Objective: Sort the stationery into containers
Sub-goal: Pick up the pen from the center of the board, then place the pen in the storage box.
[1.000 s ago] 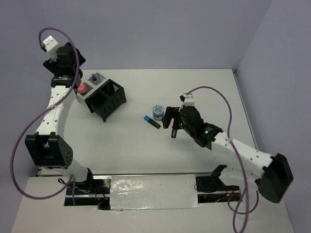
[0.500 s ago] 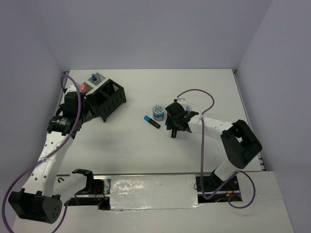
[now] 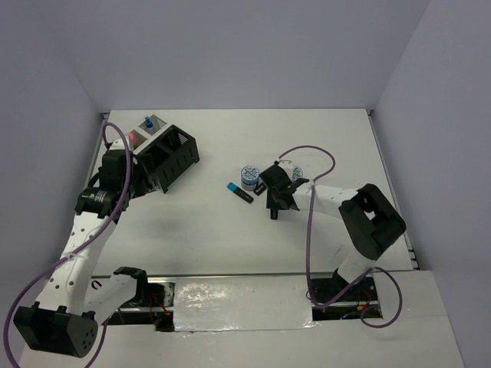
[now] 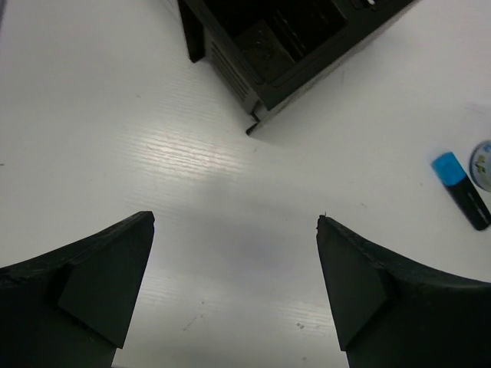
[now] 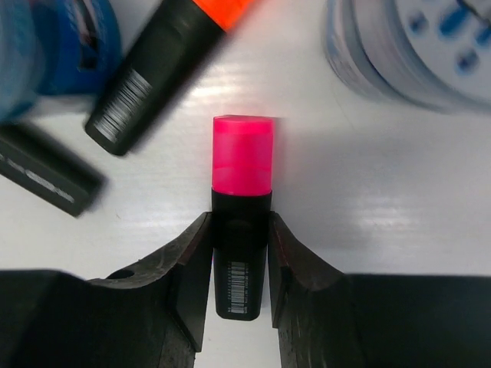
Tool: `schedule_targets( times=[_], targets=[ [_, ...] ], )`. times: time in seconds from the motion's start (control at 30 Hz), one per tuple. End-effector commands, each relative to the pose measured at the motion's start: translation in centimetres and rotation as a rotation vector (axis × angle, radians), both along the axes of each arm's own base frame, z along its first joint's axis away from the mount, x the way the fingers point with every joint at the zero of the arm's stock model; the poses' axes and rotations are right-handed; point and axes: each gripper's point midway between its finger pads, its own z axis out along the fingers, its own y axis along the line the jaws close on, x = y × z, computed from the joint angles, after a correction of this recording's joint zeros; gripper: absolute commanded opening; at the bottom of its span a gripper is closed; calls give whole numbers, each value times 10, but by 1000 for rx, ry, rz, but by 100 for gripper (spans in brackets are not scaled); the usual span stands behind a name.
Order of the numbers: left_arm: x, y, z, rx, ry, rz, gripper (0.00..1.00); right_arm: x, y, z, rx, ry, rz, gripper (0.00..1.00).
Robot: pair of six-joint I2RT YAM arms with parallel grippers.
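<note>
Pinches pink-capped marker [image 5: 242, 165] w/ R hand [image 5: 238, 224]; orange-capped marker [image 5: 165, 65] ahead-left. Holds L hand [image 4: 235, 218] spread wide over bench [image 4: 115, 115], black mesh organiser [image 4: 268, 61] ahead.

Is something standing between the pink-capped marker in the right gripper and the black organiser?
A patterned tin and the blue-capped marker lie on the table between the pink-capped marker and the organiser; lifted, it should probably pass over them.
</note>
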Motion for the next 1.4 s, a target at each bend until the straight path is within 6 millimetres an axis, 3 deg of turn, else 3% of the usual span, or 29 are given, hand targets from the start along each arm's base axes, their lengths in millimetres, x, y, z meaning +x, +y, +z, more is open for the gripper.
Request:
schedule_targets(
  times=[0.0,0.03,0.07,0.1,0.13,0.2,0.23,0.33,0.43,0.63,0.8,1.0,1.1,1.2,1.23,1.27,1.3,1.33,1.37],
  targets=[
    [9,-24,11,-88,-48,-106,99,-20,-6,13,34,-5,-10,0],
    [10,-43,15,-156,-61,-185,99,-20,-5,24,39,-34,-9,0],
    [10,-56,18,-201,-74,-228,99,-19,-2,49,77,-96,-1,0],
    [10,-72,20,-267,-84,-279,99,-23,11,61,101,-134,63,0],
    [11,-99,34,-354,-138,-393,99,-26,20,75,135,-169,104,0],
    [3,-142,42,-476,-154,-507,99,-39,50,112,229,-270,219,0],
    [-2,-174,55,-526,-189,-613,99,-44,59,129,259,-318,260,0],
    [-15,-225,69,-653,-213,-721,99,-63,89,167,366,-421,362,0],
    [-28,-254,76,-747,-215,-761,99,-78,98,201,468,-530,380,0],
    [-41,-280,74,-772,-192,-774,95,-98,102,240,585,-636,441,0],
    [-39,-288,74,-786,-208,-774,92,-104,105,247,591,-652,476,0],
    [-33,-291,68,-778,-200,-759,78,-116,118,252,571,-664,543,0],
    [-30,-294,63,-774,-185,-755,66,-116,120,253,569,-673,541,0],
    [-33,-297,61,-780,-173,-772,39,-112,119,252,558,-672,513,0],
    [-32,-297,61,-778,-173,-771,19,-112,119,254,553,-675,515,0],
    [-31,-296,58,-768,-165,-768,10,-111,119,253,543,-674,517,8],
    [-30,-296,57,-755,-162,-762,0,-108,119,252,532,-675,507,25],
    [-26,-295,62,-723,-185,-771,0,-108,117,248,519,-668,498,49],
    [-16,-288,59,-671,-202,-726,0,-103,110,247,506,-678,467,99]
  ],
)
